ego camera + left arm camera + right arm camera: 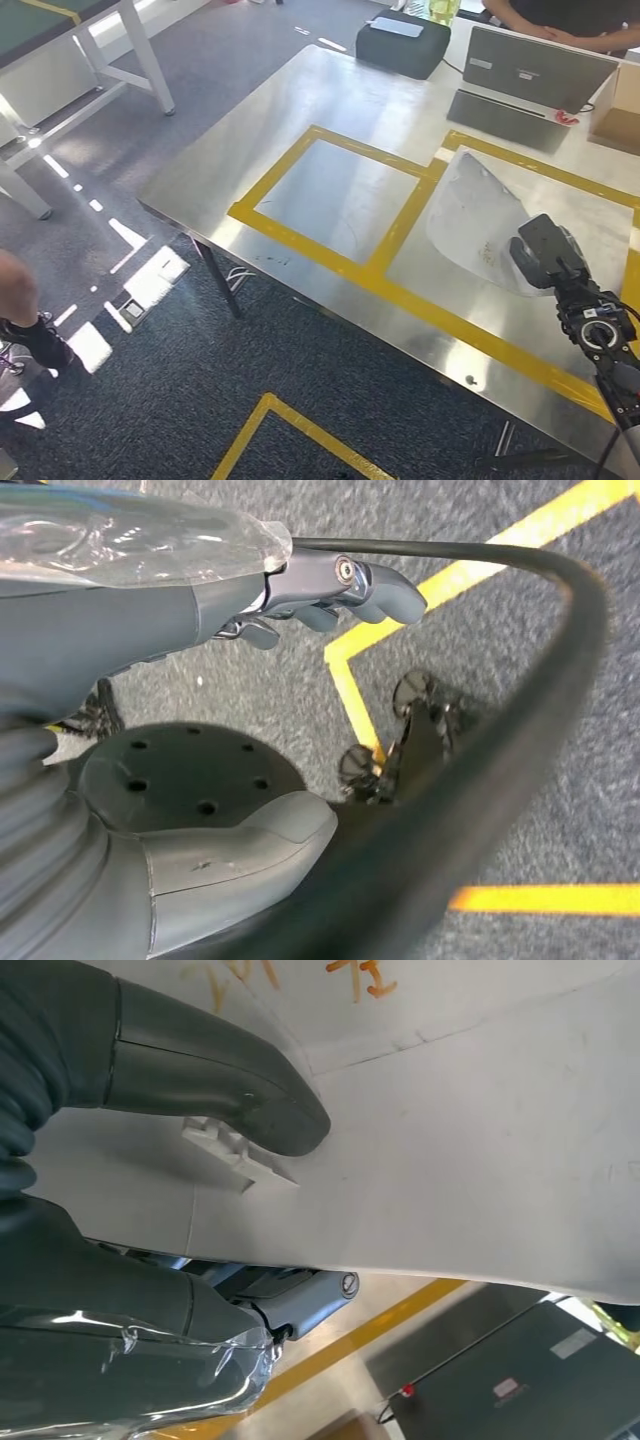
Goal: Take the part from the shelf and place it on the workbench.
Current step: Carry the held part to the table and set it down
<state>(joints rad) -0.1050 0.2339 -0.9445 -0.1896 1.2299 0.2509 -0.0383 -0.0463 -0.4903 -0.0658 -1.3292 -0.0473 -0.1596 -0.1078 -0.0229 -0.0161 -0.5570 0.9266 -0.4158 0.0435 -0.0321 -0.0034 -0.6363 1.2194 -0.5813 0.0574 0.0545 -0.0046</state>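
Pale part [483, 222]: in the air above tabletop [226, 150], over yellow-taped sq., gripped by right hand [547, 258], thumb & fingers [226, 1070] pinching edge. Left hand [226, 700]: fingers spread, holding nothing, over carpet.

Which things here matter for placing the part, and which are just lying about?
Job: pale curved part, held by right hand; steel workbench; yellow-taped square.
Lying about: laptop; dark case; cardboard box; white table.
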